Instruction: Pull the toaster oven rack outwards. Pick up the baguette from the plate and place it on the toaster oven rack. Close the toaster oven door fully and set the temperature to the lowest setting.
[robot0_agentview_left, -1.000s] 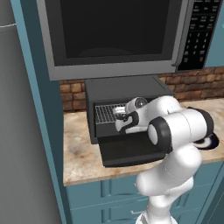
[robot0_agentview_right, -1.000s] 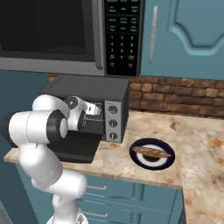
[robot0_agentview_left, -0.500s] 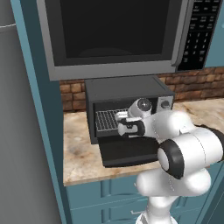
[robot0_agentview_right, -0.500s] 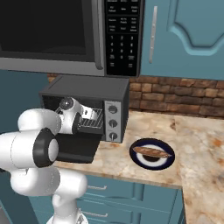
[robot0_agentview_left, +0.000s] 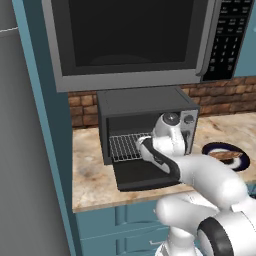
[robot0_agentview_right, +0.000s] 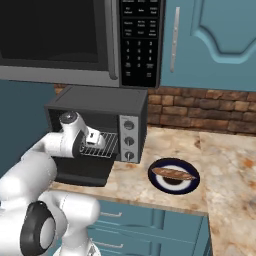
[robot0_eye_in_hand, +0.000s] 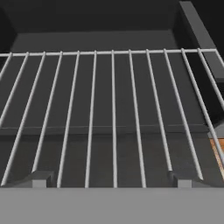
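left base: toaster oven (robot0_agentview_left: 145, 107) sits on the counter (robot0_agentview_left: 92, 175) under the microwave (robot0_agentview_left: 130, 40). toaster oven door (robot0_agentview_left: 145, 175) is dropped flat. toaster oven rack (robot0_agentview_left: 125, 146) sits in the cavity mouth, hand right at its front edge.
right base: gripper (robot0_agentview_right: 95, 141) at the rack's front, wrist angled into the opening. baguette (robot0_agentview_right: 174, 174) lies on the plate (robot0_agentview_right: 157, 182), well right of the oven, untouched.
hand: rack wires fill the frame. Fingertips (robot0_eye_in_hand: 39, 178) set wide apart at the near edge, nothing clamped.
step: rack pull done, let go next, I'd say.
how: rack is already drawn out, ease the open fingers clear of its wires, avoid twisting or the rack may jam.
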